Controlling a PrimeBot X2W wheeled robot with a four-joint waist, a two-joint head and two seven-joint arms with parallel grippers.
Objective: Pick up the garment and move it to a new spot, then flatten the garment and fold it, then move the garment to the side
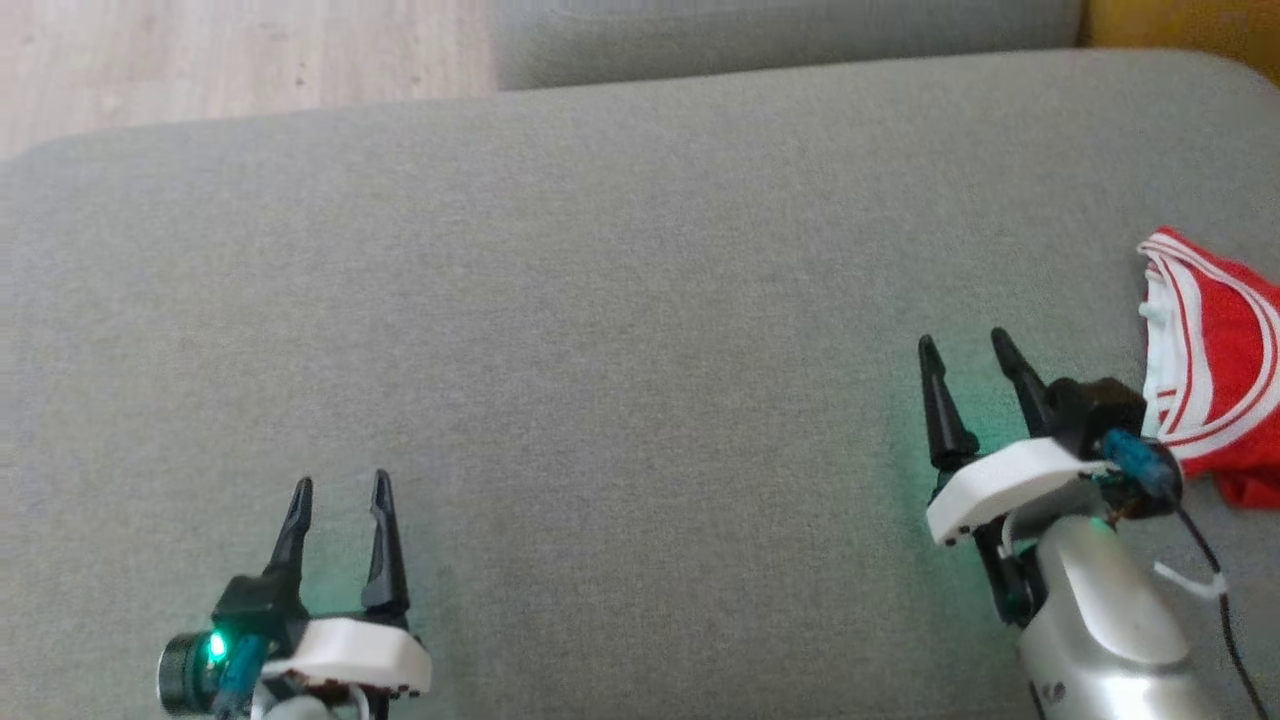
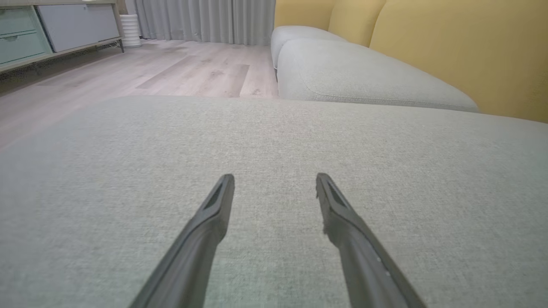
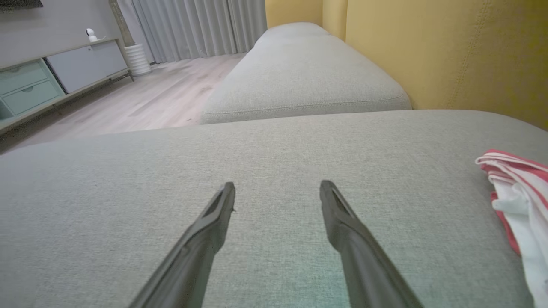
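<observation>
I read both pairs of fingers as spread apart, nothing between them: left gripper (image 1: 342, 480) and right gripper (image 1: 964, 338) over the grey cushion (image 1: 600, 300). Red, white-striped garment (image 1: 1215, 380) lies bunched right of the right fingers, not touching them. Its long axis runs roughly parallel to them.

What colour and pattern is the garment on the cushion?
Red garment with white stripes and a white inside; clearest in the head view.
</observation>
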